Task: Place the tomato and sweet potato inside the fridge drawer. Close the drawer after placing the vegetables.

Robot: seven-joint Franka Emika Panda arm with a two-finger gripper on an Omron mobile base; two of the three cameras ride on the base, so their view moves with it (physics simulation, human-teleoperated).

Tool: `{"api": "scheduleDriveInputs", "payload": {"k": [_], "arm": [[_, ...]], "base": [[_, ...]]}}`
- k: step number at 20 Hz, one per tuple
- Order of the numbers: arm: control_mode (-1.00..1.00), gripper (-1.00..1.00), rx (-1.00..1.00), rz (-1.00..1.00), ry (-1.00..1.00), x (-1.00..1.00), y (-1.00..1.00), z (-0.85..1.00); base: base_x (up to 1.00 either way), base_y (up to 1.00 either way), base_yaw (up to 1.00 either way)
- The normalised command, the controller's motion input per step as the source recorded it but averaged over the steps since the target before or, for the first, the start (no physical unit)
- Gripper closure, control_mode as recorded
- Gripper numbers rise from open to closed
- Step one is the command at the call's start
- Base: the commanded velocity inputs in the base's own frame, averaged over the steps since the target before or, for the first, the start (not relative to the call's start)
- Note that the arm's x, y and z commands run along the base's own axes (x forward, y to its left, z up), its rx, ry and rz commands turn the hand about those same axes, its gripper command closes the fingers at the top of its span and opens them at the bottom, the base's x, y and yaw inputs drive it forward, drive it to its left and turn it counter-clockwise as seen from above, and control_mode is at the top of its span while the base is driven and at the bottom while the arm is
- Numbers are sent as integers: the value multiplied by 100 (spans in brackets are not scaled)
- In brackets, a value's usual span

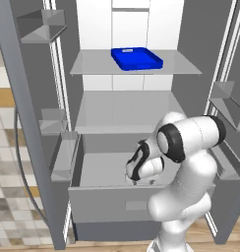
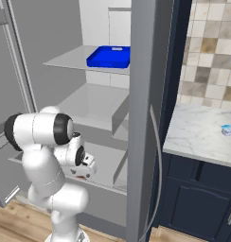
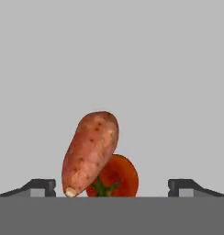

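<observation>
While the fridge drawer (image 1: 100,202) stands pulled out with bare grey floor on every side of the vegetables, the sweet potato (image 3: 90,153) and tomato (image 3: 114,176) lie touching on that floor. The sweet potato's long axis runs from its pale cut end at lower left up to the right in the hand view, overlapping the tomato's left side. The arm folds forward and down from its elbow, the tool (image 3: 112,186) above them with fingers spread wide, gripping nothing.
</observation>
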Motion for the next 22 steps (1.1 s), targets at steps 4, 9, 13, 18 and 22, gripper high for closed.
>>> {"api": "scheduleDriveInputs", "payload": {"k": [4, 9, 13, 18, 22], "arm": [[-100, -100, 0, 0, 0, 0, 5, 100], [-100, -100, 0, 0, 0, -5, 10, 100], [-100, -100, 0, 0, -4, -54, 32, 92], [-100, -100, -9, 4, -3, -70, 59, 72], [-100, -100, -15, 5, 0, -79, 68, 48]], "base": [[0, 0, 0], [0, 0, 0], [0, 0, 0], [0, 0, 0], [0, 0, 0]]}}
